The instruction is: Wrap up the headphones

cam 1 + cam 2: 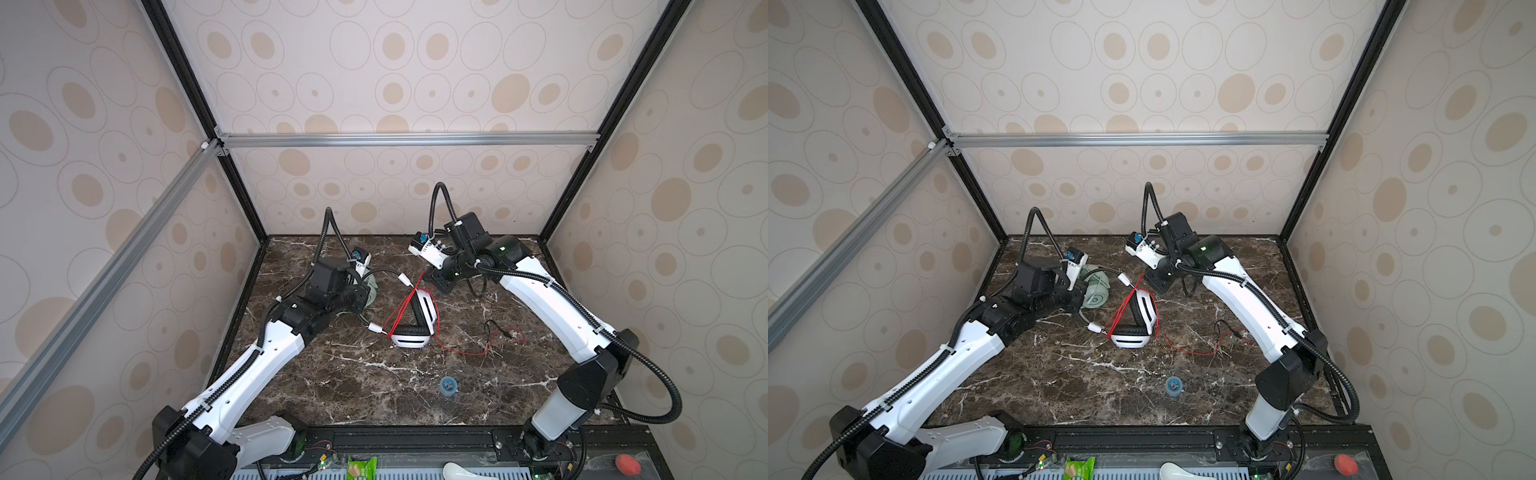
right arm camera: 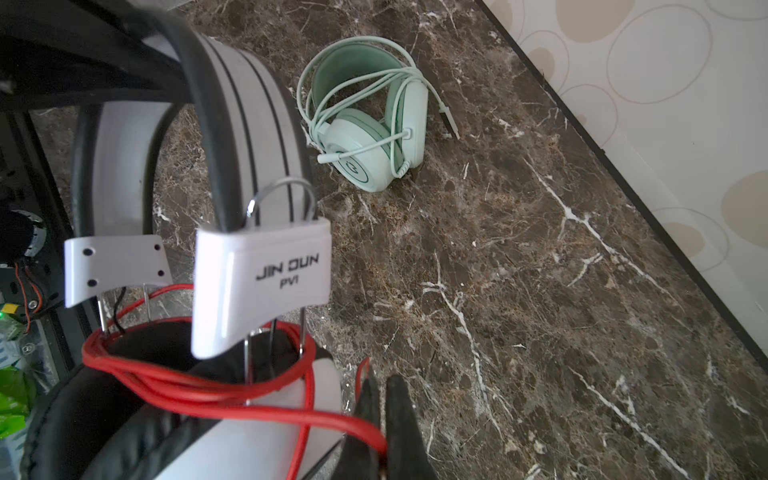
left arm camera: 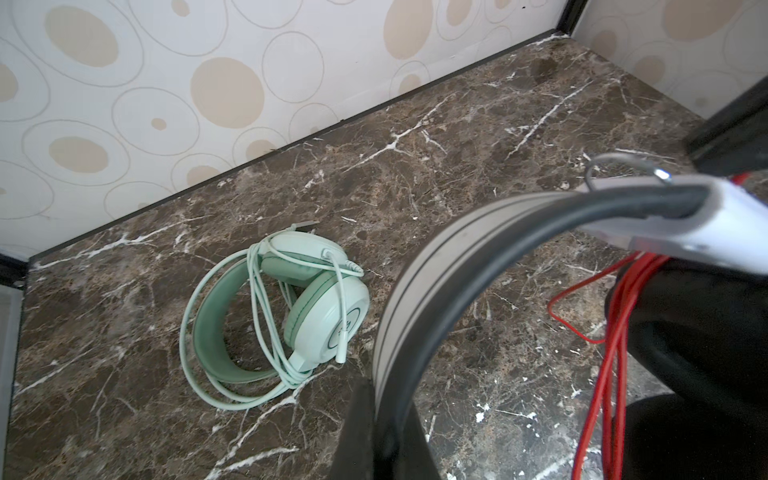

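The white-and-black headphones (image 1: 409,341) are held up over the middle of the marble table, with their red cord (image 1: 401,309) looped around the ear cups. My left gripper (image 3: 376,386) is shut on their grey-and-black headband (image 3: 436,270). My right gripper (image 2: 382,386) is shut on the red cord (image 2: 249,409), beside the white yoke (image 2: 262,274). In both top views the right gripper (image 1: 428,278) is just behind the headset. The mint green headphones (image 1: 1096,291) lie behind the left gripper (image 1: 1077,305), with their cord wound around them (image 3: 324,307).
The red cord's loose end (image 1: 498,336) trails across the table to the right. A small blue round thing (image 1: 448,386) sits near the front. A green packet (image 1: 361,467), a white object (image 1: 461,471) and a red ball (image 1: 627,464) lie beyond the front rail. Walls enclose three sides.
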`<state>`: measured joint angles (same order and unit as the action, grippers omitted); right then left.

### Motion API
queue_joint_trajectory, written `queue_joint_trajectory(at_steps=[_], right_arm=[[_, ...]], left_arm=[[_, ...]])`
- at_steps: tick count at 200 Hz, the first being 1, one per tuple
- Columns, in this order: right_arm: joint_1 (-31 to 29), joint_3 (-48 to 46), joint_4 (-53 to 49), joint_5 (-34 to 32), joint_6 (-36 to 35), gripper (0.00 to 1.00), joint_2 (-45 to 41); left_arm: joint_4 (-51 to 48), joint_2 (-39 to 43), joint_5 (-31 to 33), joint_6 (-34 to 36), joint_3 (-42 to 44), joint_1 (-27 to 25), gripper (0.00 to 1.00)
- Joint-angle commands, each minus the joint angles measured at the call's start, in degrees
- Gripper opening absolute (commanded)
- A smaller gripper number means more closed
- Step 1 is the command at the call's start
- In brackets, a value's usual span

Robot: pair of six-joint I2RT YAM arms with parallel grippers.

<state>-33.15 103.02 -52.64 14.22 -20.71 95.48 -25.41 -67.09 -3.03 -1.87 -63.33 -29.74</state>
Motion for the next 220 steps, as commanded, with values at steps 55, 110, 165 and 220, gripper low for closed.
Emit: queue_joint_trajectory(at_steps=[55,110,165,220], right_arm=[[7.0,-8.7,14.0,9.6,5.7,0.08,-3.5],[10.0,-16.8,23.5,17.2,11.0,0.15,-7.3],[11.3,-23.6,32.3,24.1,15.3,0.22,-10.0],[11.5,-32.0,47.0,27.5,25.3,0.24,-11.4]], left_arm=[[-1.6,2.1,-8.4,-0.7,-6.0,-0.4,0.0],[-0.9,1.4,-11.0,-3.0,-11.4,-0.4,0.0],[0.7,1.0,-12.5,-5.8,-15.7,-0.4,0.0],[4.2,0.2,-13.6,-9.5,-20.6,-0.4,0.0]])
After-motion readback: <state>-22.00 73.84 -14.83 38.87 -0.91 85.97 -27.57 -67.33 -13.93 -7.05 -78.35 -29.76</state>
